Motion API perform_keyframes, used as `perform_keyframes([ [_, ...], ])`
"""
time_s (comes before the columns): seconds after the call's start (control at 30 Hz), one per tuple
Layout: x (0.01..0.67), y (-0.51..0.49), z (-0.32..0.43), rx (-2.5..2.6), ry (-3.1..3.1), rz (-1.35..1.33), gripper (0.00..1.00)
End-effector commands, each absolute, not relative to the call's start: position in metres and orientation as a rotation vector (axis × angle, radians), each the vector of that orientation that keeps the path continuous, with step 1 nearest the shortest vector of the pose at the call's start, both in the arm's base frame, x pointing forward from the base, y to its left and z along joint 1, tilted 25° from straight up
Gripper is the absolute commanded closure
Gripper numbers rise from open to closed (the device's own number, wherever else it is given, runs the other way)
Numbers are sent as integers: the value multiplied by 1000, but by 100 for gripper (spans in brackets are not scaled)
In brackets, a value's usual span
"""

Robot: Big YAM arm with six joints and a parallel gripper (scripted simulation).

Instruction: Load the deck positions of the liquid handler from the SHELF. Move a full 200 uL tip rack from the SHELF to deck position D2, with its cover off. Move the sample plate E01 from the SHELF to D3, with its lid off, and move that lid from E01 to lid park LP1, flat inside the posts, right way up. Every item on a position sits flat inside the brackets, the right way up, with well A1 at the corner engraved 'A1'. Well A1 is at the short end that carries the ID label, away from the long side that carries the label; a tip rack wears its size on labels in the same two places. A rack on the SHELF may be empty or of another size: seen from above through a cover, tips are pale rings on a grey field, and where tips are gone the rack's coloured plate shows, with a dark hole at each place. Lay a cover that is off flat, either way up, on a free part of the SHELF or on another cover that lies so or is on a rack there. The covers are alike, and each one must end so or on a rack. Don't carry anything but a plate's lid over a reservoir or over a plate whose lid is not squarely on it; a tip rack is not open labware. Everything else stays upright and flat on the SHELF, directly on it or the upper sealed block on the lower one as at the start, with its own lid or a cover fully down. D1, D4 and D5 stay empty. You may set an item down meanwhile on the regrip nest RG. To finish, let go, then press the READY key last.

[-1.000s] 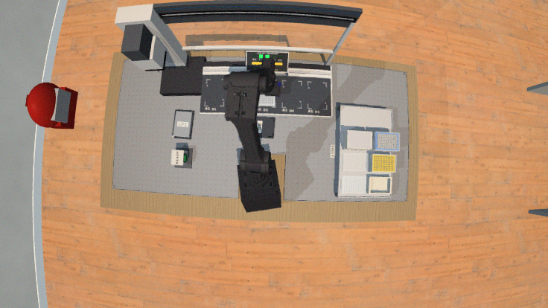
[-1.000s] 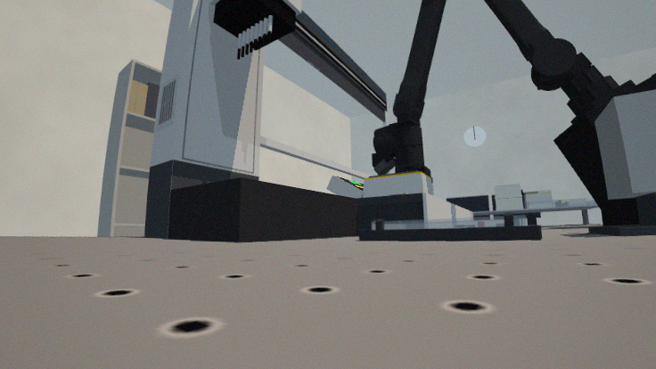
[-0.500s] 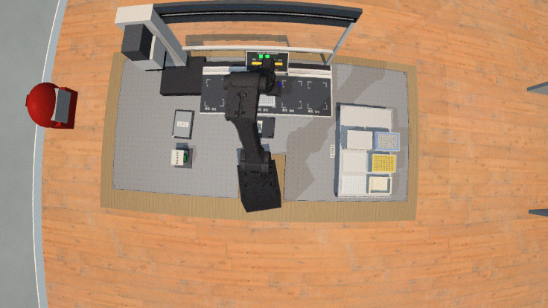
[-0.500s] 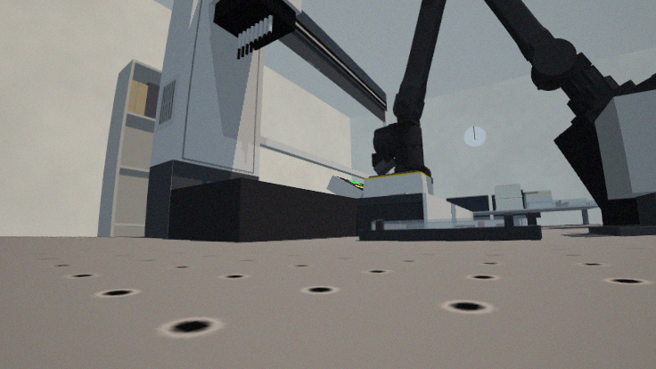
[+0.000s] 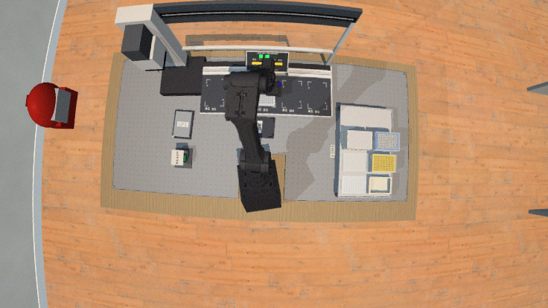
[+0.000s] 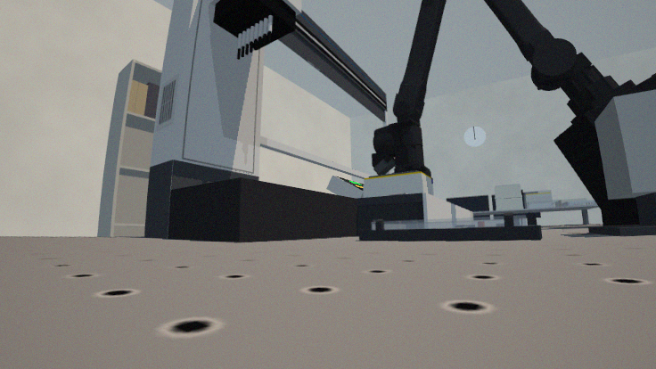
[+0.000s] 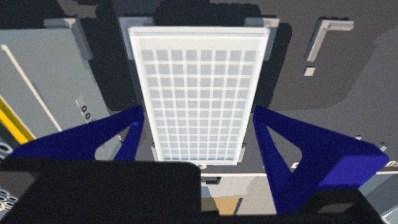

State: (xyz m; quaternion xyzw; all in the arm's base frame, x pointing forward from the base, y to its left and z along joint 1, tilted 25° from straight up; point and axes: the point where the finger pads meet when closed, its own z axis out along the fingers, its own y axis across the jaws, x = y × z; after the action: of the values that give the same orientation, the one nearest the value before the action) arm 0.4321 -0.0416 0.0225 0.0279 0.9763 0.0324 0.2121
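In the wrist view a white sample plate (image 7: 199, 95) with a grid of wells sits flat on the dark deck inside corner brackets. My gripper (image 7: 198, 111) is open. Its blue fingers stand on either side of the plate's long sides, with a small gap on each side. In the overhead view the plate (image 5: 266, 100) shows beside my arm at D3 on the deck (image 5: 306, 95). A pale rack with a yellow top edge (image 6: 397, 182) stands at the neighbouring position; its edge also shows in the wrist view (image 7: 15, 122). Lid park LP1 (image 5: 182, 123) lies left of the deck.
The SHELF (image 5: 365, 151) at the right holds a blue rack (image 5: 386, 141), a yellow rack (image 5: 383, 162), white covered items and a cream reservoir (image 5: 379, 184). The READY key (image 5: 180, 157) sits below LP1. The regrip nest (image 5: 266, 127) is in front of the deck. The gantry (image 5: 252, 11) spans the back.
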Motion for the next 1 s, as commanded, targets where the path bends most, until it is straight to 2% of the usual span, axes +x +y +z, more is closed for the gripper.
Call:
perform_keyframes([
  [0.0,441,-43,32,78,2683,84,0],
  [0.97,426,-48,49,84,2689,79,0],
])
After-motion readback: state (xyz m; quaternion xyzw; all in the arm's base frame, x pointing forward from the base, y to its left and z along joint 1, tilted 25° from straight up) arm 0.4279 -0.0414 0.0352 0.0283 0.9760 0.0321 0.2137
